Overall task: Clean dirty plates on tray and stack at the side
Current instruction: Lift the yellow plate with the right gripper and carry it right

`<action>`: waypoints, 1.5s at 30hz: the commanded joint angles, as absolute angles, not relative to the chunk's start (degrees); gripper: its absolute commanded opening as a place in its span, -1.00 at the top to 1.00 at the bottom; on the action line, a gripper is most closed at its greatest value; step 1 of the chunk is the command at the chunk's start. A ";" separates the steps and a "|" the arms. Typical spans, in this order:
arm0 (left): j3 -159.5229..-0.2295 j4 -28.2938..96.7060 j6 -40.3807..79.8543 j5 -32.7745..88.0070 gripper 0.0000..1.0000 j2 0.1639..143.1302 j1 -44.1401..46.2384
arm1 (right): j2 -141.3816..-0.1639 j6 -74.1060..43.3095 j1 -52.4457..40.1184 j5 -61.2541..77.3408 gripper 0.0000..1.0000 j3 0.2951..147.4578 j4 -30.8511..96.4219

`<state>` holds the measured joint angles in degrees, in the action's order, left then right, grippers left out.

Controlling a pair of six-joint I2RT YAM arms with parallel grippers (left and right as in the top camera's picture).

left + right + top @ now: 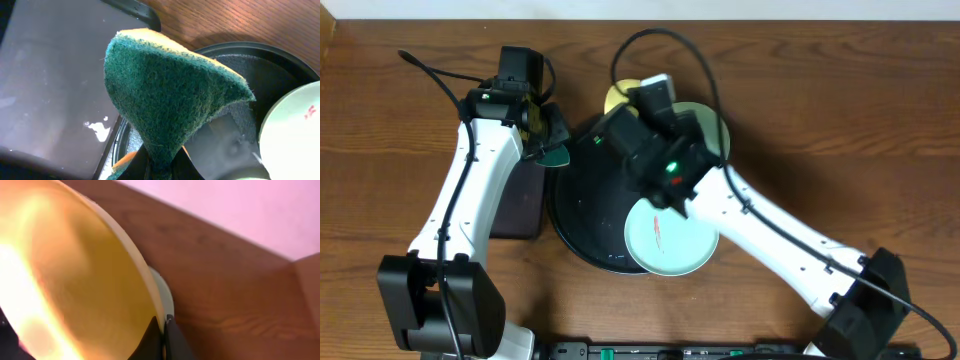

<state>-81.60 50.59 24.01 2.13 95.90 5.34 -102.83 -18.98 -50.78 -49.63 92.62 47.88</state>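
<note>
My right gripper (pixel 638 98) is shut on the rim of the pale yellow plate (pixel 616 97), held tilted at the far edge of the round black tray (pixel 582 205). In the right wrist view the yellow plate (pixel 65 280) fills the left side, with the jaws (pixel 164 326) pinching its edge. A light blue-green plate (pixel 670 240) with a red smear lies on the tray's near right; it also shows in the left wrist view (pixel 295 125). A second blue-green plate (pixel 708 128) lies behind my right arm. My left gripper (pixel 162 167) is shut on a green sponge (pixel 170 90) over the tray's left rim (pixel 552 150).
A smaller rectangular black tray (pixel 516 205) lies left of the round tray, partly under my left arm; its wet surface shows in the left wrist view (pixel 55 85). Brown wooden table all round, with a wall at the far edge.
</note>
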 commanded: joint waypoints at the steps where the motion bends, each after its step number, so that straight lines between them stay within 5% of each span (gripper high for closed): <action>1: -83.33 50.54 24.38 1.04 0.85 95.24 5.17 | -101.34 -15.51 -53.32 -58.87 0.98 93.08 46.59; 13: -83.33 50.54 24.38 1.04 0.85 95.24 5.17 | -101.32 -15.55 -58.83 -76.62 0.98 93.10 45.17; 22: -83.33 50.92 24.38 1.04 0.85 95.24 5.17 | -101.34 -15.66 -59.31 -76.25 0.98 93.08 45.19; 34: -83.33 50.96 24.36 1.04 0.85 95.24 5.17 | -99.85 -21.28 -53.65 -44.42 0.98 93.10 49.56; 45: -83.33 50.98 24.34 1.02 0.85 95.24 5.17 | -92.60 -22.26 -34.89 -10.57 0.98 93.08 52.31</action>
<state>-81.60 50.87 24.01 2.15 95.90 5.34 -95.37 -20.80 -39.24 -23.73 92.62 51.72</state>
